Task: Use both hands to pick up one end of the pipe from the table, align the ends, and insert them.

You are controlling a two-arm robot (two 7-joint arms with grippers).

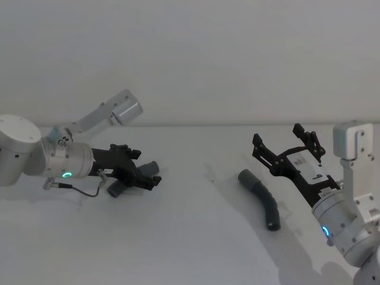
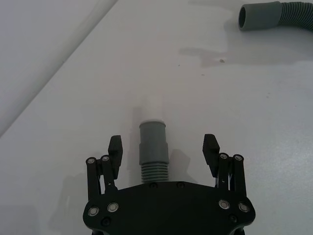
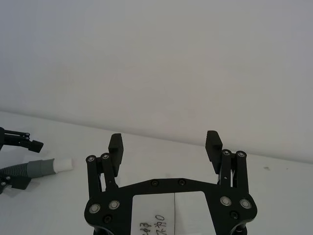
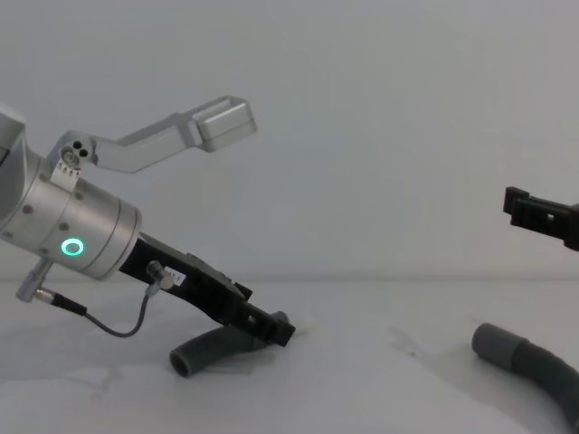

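Short dark-grey ribbed hose piece (image 2: 153, 147) is lying on the white tabletop (image 2: 244, 122) between the left black gripper's (image 2: 163, 143) wide-open, empty fingers (image 2: 116, 147), wanting a square grip on its cuff, while the right black gripper (image 3: 165, 141) is hovering, equally open and empty, near the longer grey hose (image 1: 264, 196).

A plain pale wall (image 1: 196, 53) stands behind, a faint smudge (image 2: 203, 53) and speck (image 2: 221, 60) before it.

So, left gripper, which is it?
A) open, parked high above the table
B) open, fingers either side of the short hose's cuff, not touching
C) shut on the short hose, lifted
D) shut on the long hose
B: the left wrist view shows the left gripper open, with a gap between each finger and the cuff of the short hose, which lies on the table.
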